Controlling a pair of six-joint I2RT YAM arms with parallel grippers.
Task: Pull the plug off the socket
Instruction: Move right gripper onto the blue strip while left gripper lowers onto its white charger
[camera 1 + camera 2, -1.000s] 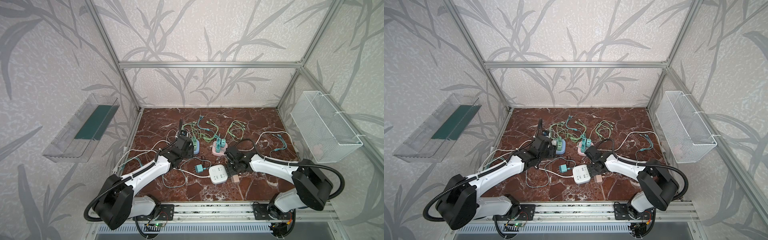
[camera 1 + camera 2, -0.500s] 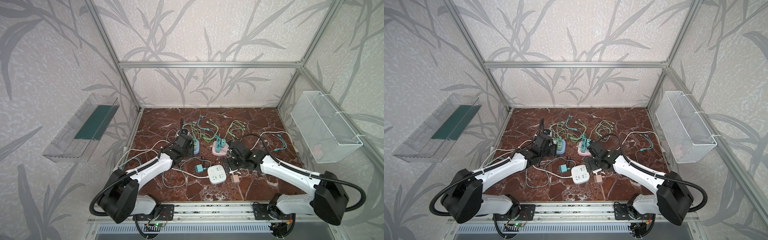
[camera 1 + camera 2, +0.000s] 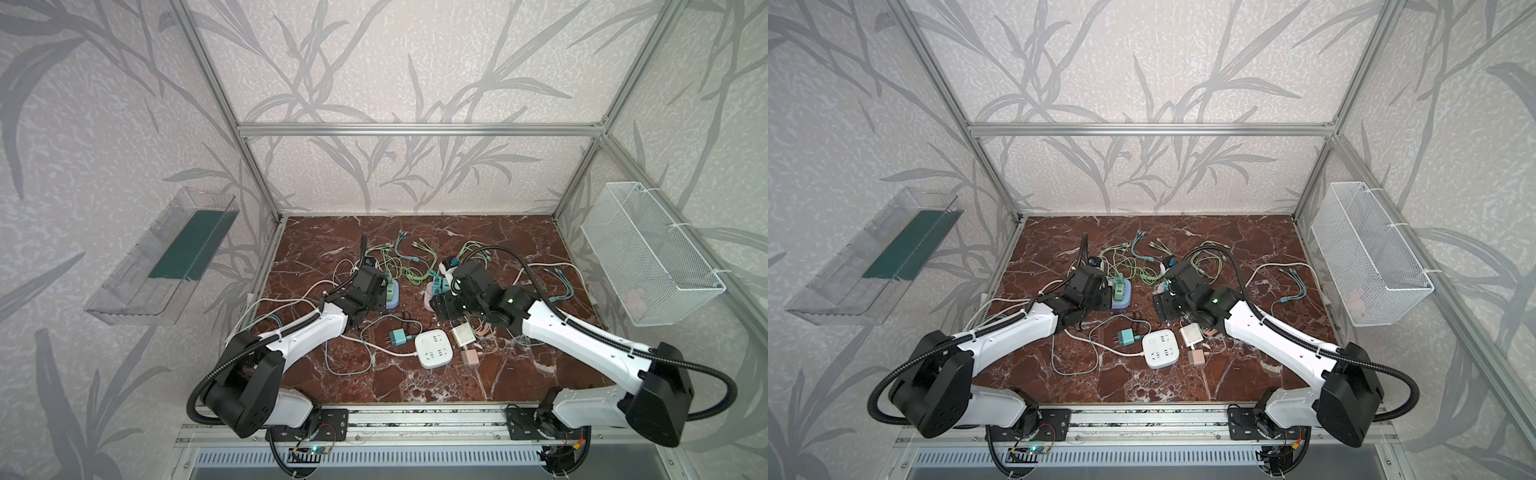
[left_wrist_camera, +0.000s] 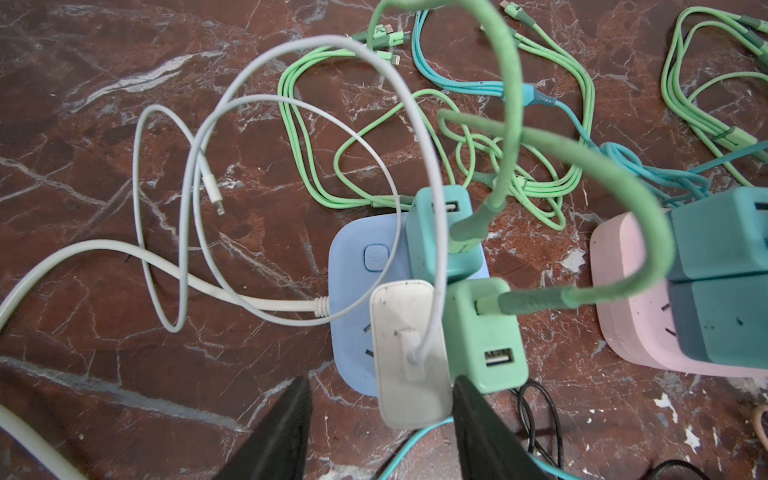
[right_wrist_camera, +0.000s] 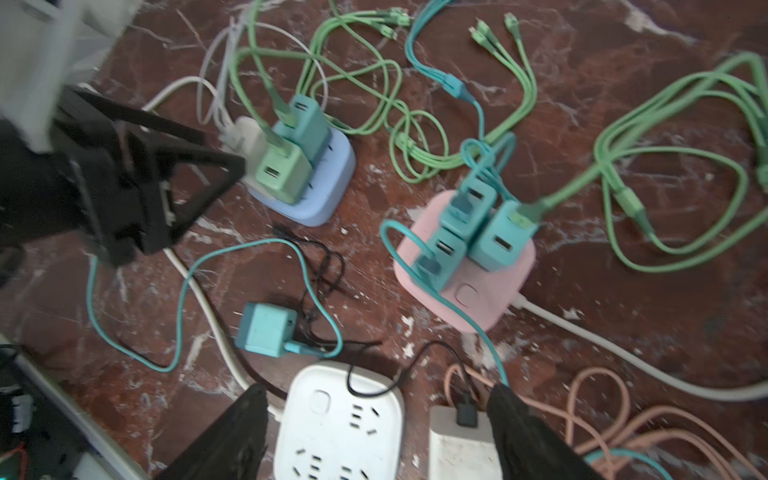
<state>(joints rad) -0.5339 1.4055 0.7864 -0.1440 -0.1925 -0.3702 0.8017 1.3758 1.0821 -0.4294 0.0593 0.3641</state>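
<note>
Right at the front edge of the desk [image 3: 374, 386] there's a white power strip [image 3: 434, 348] with nothing in it, with a loose teal charger [image 3: 399, 336], a white charger [image 3: 463, 332] and a pink charger [image 3: 469, 357] lying around it. The right gripper [image 5: 378, 388] is swinging quickly up from that bunch toward the pink socket with its jaws wide apart and empty. Further back, a bit left of the desk's middle, the blue socket [image 4: 353, 299] carries 3 things: the white plug [image 4: 409, 345] and 2 green plugs [image 4: 486, 336] crowded beside it. The left gripper [image 4: 382, 379] is low at the white plug's near end, jaws apart, straddling it. 1 finger is just beside the plug on the green side, while the other is clear of it on the open side, so nothing is clamped yet. I'd guess it comes in from this end because the cord [image 4: 328, 40] loops up out of the plug's top. The pink socket [image 5: 469, 299] with its own teal plugs [image 5: 494, 245] sits just beside the blue one, and the cables [image 3: 399, 266] sprawl toward the back edge.
</note>
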